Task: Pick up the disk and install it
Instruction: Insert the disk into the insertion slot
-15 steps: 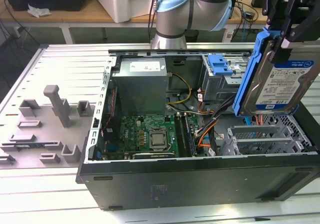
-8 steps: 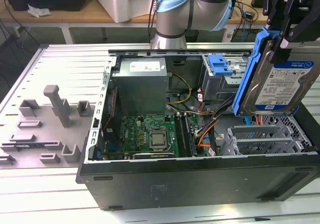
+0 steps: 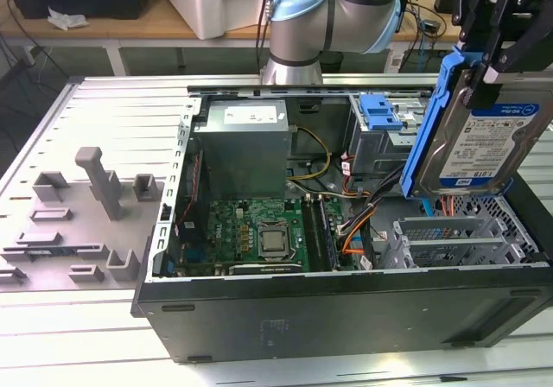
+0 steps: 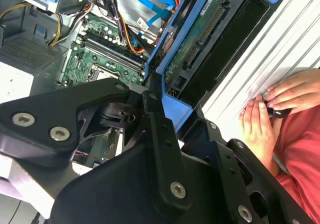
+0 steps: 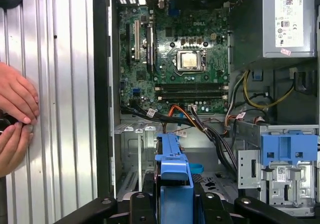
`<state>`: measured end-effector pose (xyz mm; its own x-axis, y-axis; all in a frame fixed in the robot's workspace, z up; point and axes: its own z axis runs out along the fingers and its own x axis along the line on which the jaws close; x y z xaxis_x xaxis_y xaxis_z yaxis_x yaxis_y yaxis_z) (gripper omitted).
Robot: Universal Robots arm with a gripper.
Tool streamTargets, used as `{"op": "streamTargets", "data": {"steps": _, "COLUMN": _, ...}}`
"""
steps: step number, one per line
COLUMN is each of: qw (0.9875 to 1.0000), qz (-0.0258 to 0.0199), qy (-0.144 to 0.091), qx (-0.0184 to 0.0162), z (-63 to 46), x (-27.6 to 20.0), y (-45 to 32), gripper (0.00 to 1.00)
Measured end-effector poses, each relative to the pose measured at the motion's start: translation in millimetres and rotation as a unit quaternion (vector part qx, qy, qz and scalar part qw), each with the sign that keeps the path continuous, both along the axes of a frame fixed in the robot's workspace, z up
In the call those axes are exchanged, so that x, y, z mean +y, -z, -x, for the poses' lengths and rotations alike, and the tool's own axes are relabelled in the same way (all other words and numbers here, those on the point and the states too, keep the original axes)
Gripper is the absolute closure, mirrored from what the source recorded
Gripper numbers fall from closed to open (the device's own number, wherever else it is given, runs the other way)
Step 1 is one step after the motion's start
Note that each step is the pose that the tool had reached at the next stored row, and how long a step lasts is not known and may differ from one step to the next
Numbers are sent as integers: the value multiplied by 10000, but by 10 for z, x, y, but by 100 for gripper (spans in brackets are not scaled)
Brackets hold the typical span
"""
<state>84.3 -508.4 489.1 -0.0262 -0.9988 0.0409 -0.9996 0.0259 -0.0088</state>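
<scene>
grey printed holders [image 3: 78, 223] sit on the slatted metal table [image 3: 112, 102] at the exterior view's left. moving across, we reach the open computer case [image 3: 346, 309], lying on its side with the lid off. inside, a grey power supply box [image 3: 242, 149] sits at the back, and the green motherboard [image 3: 251, 231] lies in front of it with the bare processor showing in its socket [image 3: 274, 240]. orange and black cables [image 3: 359, 223] run toward the drive end, with a blue plastic bay clip [image 3: 380, 111] behind them. the robot arm [image 3: 333, 11] rises behind the case's far edge. and at the exterior view's right, there it is: the disk [image 3: 488, 145], up in the air over the case's drive end. it stands on edge and tilted, label facing the camera, blue frame along its side. the gripper [image 3: 494, 63] is clamped tight on the disk's upper end from above. in the first wrist view, a person's hands [image 5: 15, 119] rest on the table beside the case.
</scene>
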Motion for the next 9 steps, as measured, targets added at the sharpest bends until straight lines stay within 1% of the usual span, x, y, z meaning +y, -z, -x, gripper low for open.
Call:
{"op": "streamTargets", "data": {"steps": 1, "qw": 10000, "qz": -3, "qy": 0, "qx": 0, "z": 0, "x": -13, "y": 0, "gripper": 64}}
{"op": "streamTargets", "data": {"steps": 2, "qw": 10000, "qz": -19, "qy": 0, "qx": 0, "z": 0, "x": -37, "y": 0, "gripper": 64}}
{"op": "streamTargets", "data": {"steps": 4, "qw": 10000, "qz": -56, "qy": 0, "qx": 0, "z": 0, "x": -64, "y": 0, "gripper": 64}}
{"op": "streamTargets", "data": {"steps": 5, "qw": 10000, "qz": -87, "qy": -1, "qx": 0, "z": 0, "x": -85, "y": 0, "gripper": 64}}
{"op": "streamTargets", "data": {"steps": 6, "qw": 9999, "qz": -102, "qy": -2, "qx": 0, "z": -1, "x": -97, "y": 0, "gripper": 64}}
{"op": "streamTargets", "data": {"steps": 8, "qw": 9999, "qz": -113, "qy": -2, "qx": 1, "z": -2, "x": -117, "y": 0, "gripper": 64}}
{"op": "streamTargets", "data": {"steps": 9, "qw": 9999, "qz": -112, "qy": -2, "qx": 1, "z": -3, "x": -117, "y": 0, "gripper": 64}}
